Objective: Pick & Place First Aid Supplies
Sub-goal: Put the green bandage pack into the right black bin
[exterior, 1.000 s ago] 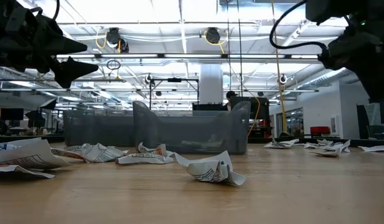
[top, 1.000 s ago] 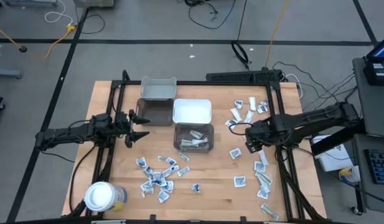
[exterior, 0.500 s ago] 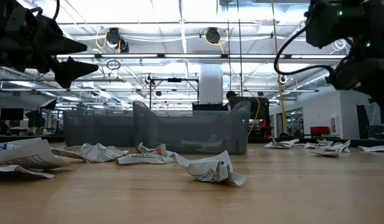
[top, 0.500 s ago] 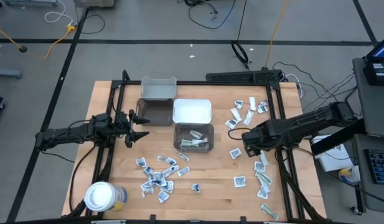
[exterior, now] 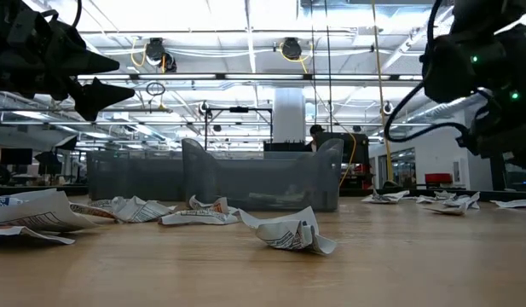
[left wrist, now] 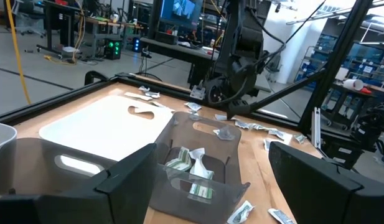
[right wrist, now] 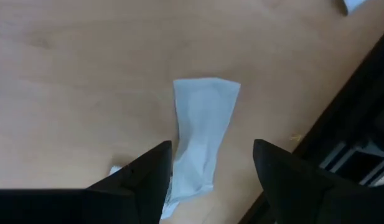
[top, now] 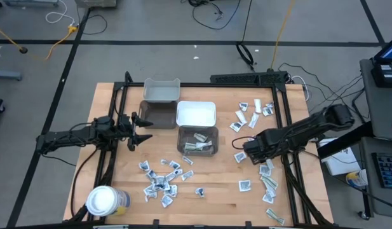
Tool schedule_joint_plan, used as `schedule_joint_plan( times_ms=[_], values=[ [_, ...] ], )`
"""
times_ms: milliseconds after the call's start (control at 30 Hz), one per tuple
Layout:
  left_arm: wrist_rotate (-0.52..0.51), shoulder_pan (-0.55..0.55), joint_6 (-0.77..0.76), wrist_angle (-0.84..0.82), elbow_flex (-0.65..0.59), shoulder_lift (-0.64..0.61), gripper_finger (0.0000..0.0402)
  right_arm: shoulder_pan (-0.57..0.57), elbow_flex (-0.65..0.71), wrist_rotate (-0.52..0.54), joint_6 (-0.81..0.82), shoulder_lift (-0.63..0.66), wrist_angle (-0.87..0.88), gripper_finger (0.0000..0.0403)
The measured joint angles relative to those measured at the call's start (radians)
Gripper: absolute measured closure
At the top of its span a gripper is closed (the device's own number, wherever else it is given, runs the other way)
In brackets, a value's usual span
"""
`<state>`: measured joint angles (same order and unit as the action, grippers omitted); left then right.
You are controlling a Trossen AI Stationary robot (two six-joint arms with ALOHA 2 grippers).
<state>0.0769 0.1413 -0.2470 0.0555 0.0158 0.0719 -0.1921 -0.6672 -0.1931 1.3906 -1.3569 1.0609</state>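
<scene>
Since a second ago the right gripper has come down at the right side of the counter and now hangs over a white packet at the back end of the string down the right edge. The left gripper hasn't budged, parked near the left edge beside the dark grey bin.

Jaws on the right one are apart with nothing between them; the wrist view shows the packet lying flat on the wood, lined up in the gap between the two fingers. Left jaws are spread wide too, holding nothing.

Progress-wise, I'd say this is early days. The clear bin has only a few pale-green strips and a white packet or two inside. The white tray and the light grey bin behind it look bare from above, and I can't tell what's in the dark grey one.

Still loose on the counter:
- a big crumpled cluster of packets toward the front, left of centre
- a scatter of packets near the back right corner
- a string of packets down the right edge toward the front corner

So most of the supplies are still out. Looks like the next pick is that packet under the right gripper. The white-lidded jar sits at the front left corner, out of the way.
</scene>
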Motion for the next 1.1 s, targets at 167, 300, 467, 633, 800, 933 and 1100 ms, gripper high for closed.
schedule_joint_plan(
  times_ms=[167, 300, 467, 633, 800, 933, 1100],
  values=[
    [0.0, 0.0, 0.0, 0.0, 0.0, 0.0, 0.0091, 0.0, 0.014, -0.025, 0.013, -0.028, -0.038, 0.0231],
    [0.0, 0.0, 0.0, 0.0, 0.0, 0.0, 0.0091, 0.0, 0.014, -0.044, 0.02, -0.029, -0.055, 0.0289],
    [0.0, 0.0, 0.0, 0.0, 0.0, 0.0, 0.0091, 0.0, 0.014, -0.046, 0.027, -0.03, -0.06, 0.0358],
    [0.0, 0.0, 0.0, 0.0, 0.0, 0.0, 0.0091, 0.0, 0.014, -0.044, 0.025, -0.029, -0.06, 0.0398],
    [0.0, 0.0, 0.0, 0.0, 0.0, 0.0, 0.0091, 0.0, -0.007, -0.021, 0.0, -0.016, 0.021, 0.0398],
    [0.0, 0.0, 0.0, 0.0, 0.0, 0.0, 0.0091, 0.0, -0.079, 0.014, -0.06, 0.003, 0.128, 0.0399],
    [0.0, 0.0, 0.0, 0.0, 0.0, 0.0, 0.0091, 0.003, -0.177, 0.017, -0.145, 0.005, 0.262, 0.04]
  ],
)
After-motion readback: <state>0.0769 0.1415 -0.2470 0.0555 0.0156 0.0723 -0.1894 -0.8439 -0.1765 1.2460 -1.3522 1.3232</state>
